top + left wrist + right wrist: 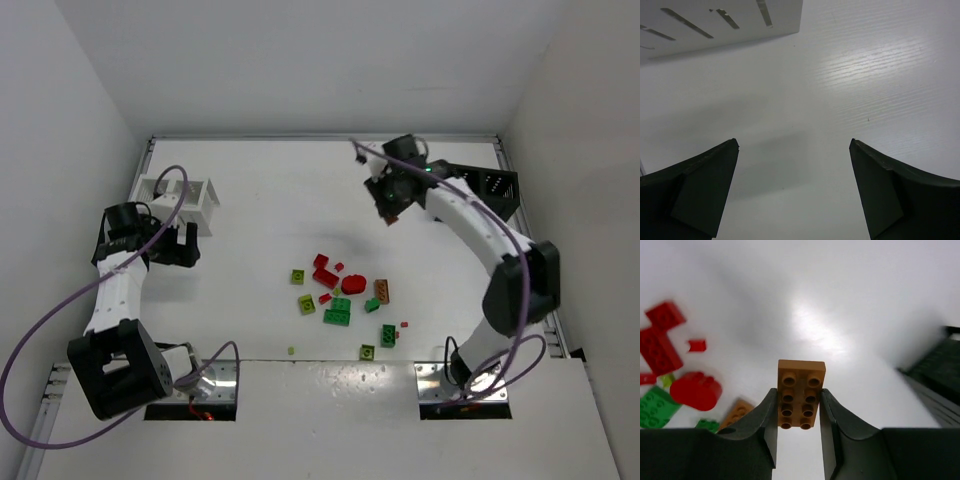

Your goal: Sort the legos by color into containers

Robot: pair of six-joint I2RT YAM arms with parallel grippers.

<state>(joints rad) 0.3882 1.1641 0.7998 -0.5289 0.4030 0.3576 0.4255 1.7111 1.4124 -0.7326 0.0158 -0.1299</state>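
Observation:
My right gripper [798, 407] is shut on an orange-tan brick [800, 390], held above the table; in the top view it [392, 205] hangs left of the black bin [490, 187]. The black bin's edge [940, 375] shows at the right of the right wrist view. The loose legos lie mid-table: red bricks [325, 272], a flat round red piece [353, 284], green bricks [338, 312], yellow-green bits [306, 304] and another orange-tan brick [382, 291]. My left gripper [794, 150] is open and empty over bare table, just in front of the white slatted bin [180, 200], whose wall [715, 22] shows at top left.
Red pieces [660, 337], the round red piece [695, 390] and a green brick [655, 407] lie at the left of the right wrist view. White walls enclose the table. A purple cable loops off each arm.

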